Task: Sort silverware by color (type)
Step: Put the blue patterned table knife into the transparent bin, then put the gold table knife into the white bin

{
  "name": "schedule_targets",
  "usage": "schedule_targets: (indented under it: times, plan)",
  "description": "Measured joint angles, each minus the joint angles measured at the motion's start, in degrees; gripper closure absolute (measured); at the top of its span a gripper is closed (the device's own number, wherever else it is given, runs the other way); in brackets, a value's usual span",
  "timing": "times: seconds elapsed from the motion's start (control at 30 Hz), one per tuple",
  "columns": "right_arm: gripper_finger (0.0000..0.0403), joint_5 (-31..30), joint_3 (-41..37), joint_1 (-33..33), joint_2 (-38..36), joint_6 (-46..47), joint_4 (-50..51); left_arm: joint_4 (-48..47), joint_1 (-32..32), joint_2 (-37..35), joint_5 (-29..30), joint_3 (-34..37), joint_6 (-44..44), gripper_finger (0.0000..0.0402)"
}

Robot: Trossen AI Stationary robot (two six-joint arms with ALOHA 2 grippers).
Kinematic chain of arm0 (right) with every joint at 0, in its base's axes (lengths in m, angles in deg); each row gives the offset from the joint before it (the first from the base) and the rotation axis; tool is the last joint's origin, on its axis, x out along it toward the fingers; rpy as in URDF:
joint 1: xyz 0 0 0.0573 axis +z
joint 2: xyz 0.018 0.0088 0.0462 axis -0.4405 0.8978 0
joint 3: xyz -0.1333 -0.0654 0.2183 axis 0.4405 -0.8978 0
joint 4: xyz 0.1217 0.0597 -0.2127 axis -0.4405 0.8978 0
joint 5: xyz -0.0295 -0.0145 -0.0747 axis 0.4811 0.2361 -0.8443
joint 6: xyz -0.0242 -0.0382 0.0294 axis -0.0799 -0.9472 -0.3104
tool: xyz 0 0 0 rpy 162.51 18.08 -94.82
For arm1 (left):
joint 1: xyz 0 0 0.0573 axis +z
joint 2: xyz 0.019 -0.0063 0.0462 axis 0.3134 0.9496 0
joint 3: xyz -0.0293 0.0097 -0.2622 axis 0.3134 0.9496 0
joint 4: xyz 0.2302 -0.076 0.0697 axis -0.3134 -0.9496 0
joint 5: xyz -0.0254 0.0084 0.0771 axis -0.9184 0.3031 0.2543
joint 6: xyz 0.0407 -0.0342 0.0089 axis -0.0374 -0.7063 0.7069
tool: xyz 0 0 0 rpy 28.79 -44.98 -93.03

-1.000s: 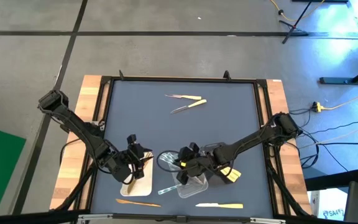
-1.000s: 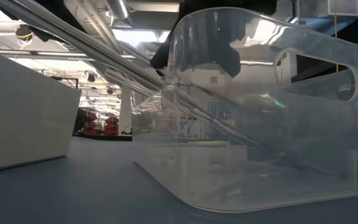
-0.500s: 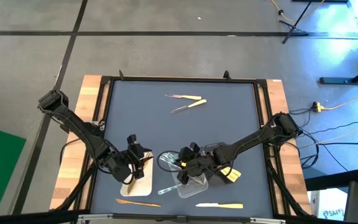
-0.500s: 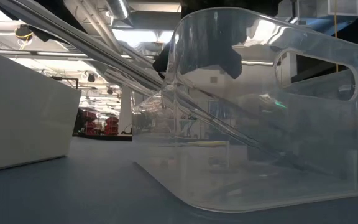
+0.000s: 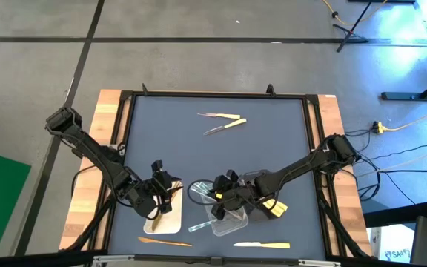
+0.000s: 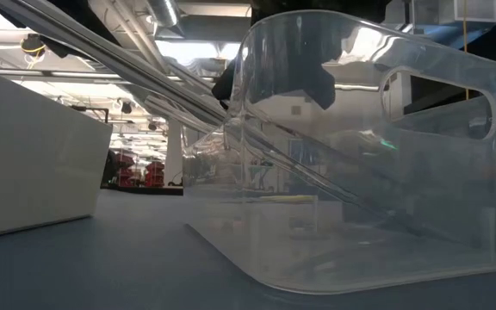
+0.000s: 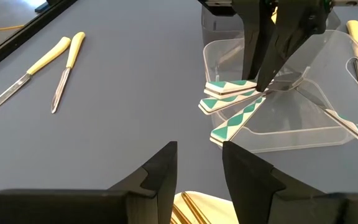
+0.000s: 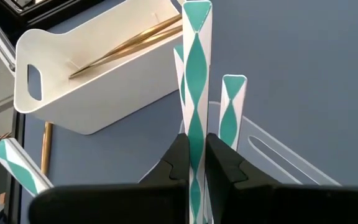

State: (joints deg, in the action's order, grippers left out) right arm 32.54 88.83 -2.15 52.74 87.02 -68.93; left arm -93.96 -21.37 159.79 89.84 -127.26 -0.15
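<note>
My right gripper [image 5: 218,199] [image 8: 196,140] hangs over the clear tray's [image 5: 233,222] left rim, shut on a utensil with a green-and-white patterned handle [image 8: 196,68]. Two like utensils [image 7: 232,102] lean on that rim beside it. My left gripper [image 5: 164,191] [image 7: 199,163] is open above the white tray [image 5: 172,221] [image 8: 92,81], where gold-coloured metal utensils [image 8: 129,45] [image 7: 194,208] lie. Two yellow-handled knives [image 5: 223,121] [image 7: 42,71] lie on the mat toward the far edge. A gold-coloured metal utensil [image 5: 165,240] and a cream one [image 5: 262,245] lie by the near edge. My right gripper pinches the patterned handle [image 8: 196,121] between its two fingers. The fingers [image 7: 260,56] come from above, pointing down. The handle's free end [image 8: 196,12] sticks out past the fingertips toward the white tray. The fingers hide the utensil's other end.
The clear tray [image 6: 360,172] fills the low view, with the white tray's wall [image 6: 33,164] to its left. Yellow utensils [image 5: 275,209] lie to the right of the clear tray. The blue-grey mat [image 5: 273,141] stretches bare between the trays and the far knives.
</note>
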Motion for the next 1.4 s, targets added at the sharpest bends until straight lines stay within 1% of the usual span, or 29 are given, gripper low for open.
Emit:
schedule_targets:
  times: [0.7,0.8,1.0,1.1,1.23,1.4]
  plan:
    - [0.0388,0.0,0.0,0.0,0.0,0.0,0.0,0.0,0.0,0.0,0.0,0.0,0.0,0.0280]
    - [0.0372,0.0,0.0,0.0,0.0,0.0,0.0,0.0,0.0,0.0,0.0,0.0,0.0,0.0280]
    - [0.0307,0.0,0.0,0.0,0.0,0.0,-0.1,0.0,0.0,0.0,0.0,0.0,0.0,0.0280]
    - [0.0285,0.0,0.0,0.0,0.0,0.0,-0.1,0.0,0.0,0.0,0.0,0.0,0.0,0.0280]
    - [0.0271,0.0,0.0,0.0,0.0,0.0,-0.1,0.0,0.0,0.0,0.0,0.0,0.0,0.0280]
    - [0.0270,0.0,0.0,0.0,0.0,0.0,-0.1,0.0,0.0,0.0,0.0,0.0,0.0,0.0280]
